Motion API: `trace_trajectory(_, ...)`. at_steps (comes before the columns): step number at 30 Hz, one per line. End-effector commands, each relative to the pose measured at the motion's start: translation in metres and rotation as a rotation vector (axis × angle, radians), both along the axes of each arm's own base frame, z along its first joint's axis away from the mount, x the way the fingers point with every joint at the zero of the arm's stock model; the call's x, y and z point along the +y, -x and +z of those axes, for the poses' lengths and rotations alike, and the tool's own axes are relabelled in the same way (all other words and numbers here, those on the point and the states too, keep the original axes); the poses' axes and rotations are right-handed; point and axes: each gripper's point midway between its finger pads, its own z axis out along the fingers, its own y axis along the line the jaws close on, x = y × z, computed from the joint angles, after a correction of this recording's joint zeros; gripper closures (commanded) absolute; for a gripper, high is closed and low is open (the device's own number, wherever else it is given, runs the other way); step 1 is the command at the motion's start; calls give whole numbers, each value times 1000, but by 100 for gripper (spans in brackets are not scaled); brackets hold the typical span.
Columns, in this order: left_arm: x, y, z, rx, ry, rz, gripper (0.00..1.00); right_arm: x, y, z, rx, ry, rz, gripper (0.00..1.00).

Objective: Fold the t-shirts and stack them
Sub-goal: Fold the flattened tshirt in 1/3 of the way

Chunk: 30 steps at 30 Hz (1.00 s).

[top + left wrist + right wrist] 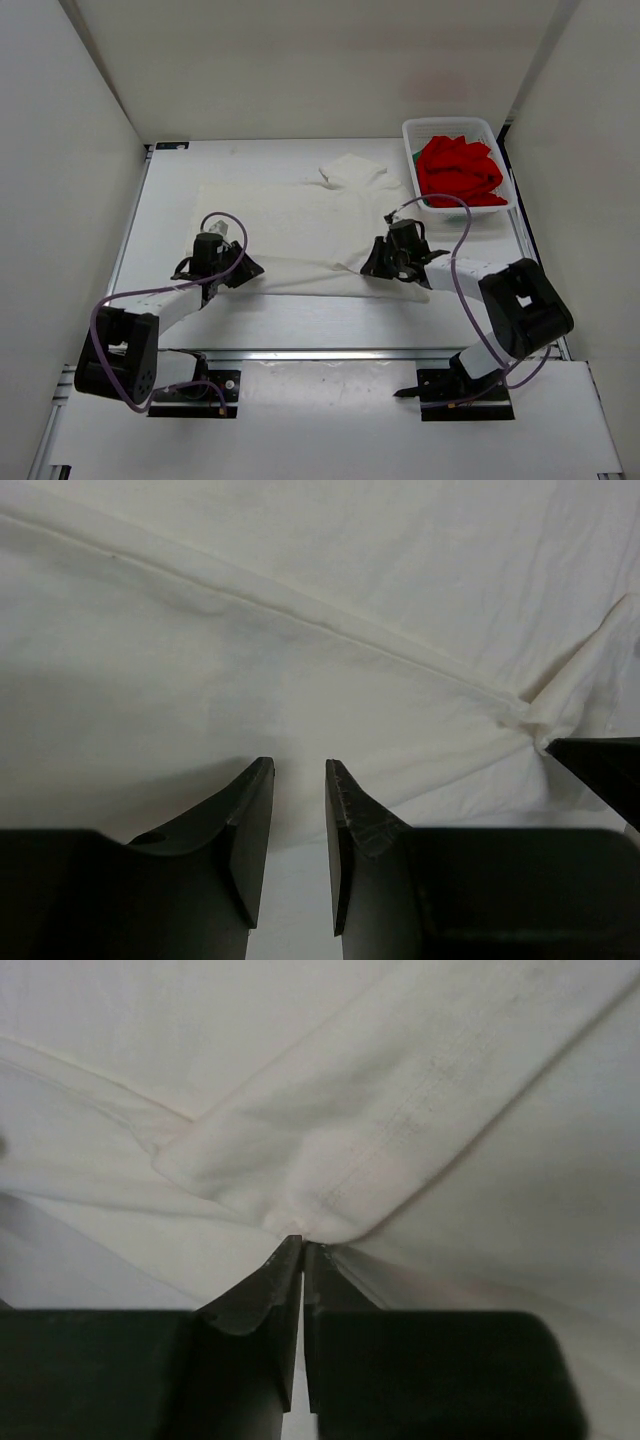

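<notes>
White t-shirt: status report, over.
Left tool open at near edge of white t-shirt. Right tool shut, pinching its folded hem. Red t-shirt in basket, clear of the work.

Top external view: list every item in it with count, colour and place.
white t-shirt: one, white, spread flat mid-table.
red t-shirt: one, red, crumpled in the basket.
basket: one, white mesh, far right of the table.
table: one, white, under everything.
left arm: one, black and white, near left; jaws apart at the white t-shirt's near edge.
right arm: one, black and white, near right; jaws shut on the white t-shirt's near right edge.
</notes>
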Motion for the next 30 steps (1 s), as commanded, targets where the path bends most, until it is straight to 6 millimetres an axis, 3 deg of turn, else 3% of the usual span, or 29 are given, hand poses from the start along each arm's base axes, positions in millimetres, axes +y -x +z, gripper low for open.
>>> trace_trajectory(1,-6,-5,21,-66,50,-16,62,12,-27,21,-61,-25,9,100)
trace_trajectory(6,-6,-9,23,-67,62,-7,63,32,-60,40,-112,13,49,100)
trace_trajectory(10,-2,-8,22,-57,71,12,63,47,-77,34,-118,115,84,100)
trace_trajectory(12,0,-7,20,-51,67,23,64,57,-90,37,-131,136,98,90)
trace_trajectory(17,3,-7,22,-63,55,34,64,82,-90,54,-203,111,157,78)
trace_trajectory(20,-2,-8,22,-59,20,12,64,82,-78,74,-269,117,160,72)
trace_trajectory(22,-22,-1,20,-60,-31,-59,64,73,-58,64,-268,145,162,71)
trace_trajectory(23,-27,-5,23,-78,-62,-76,64,69,-52,70,-280,138,155,71)
trace_trajectory(26,-34,4,10,-42,-142,-118,65,58,-18,48,-232,116,174,85)
trace_trajectory(28,-25,0,5,-24,-125,-83,65,51,1,23,-159,144,201,92)
trace_trajectory(29,-25,9,-4,21,-78,-85,66,49,8,15,-144,166,220,94)
trace_trajectory(30,-8,15,-18,78,-54,-27,66,48,15,4,-110,172,230,95)
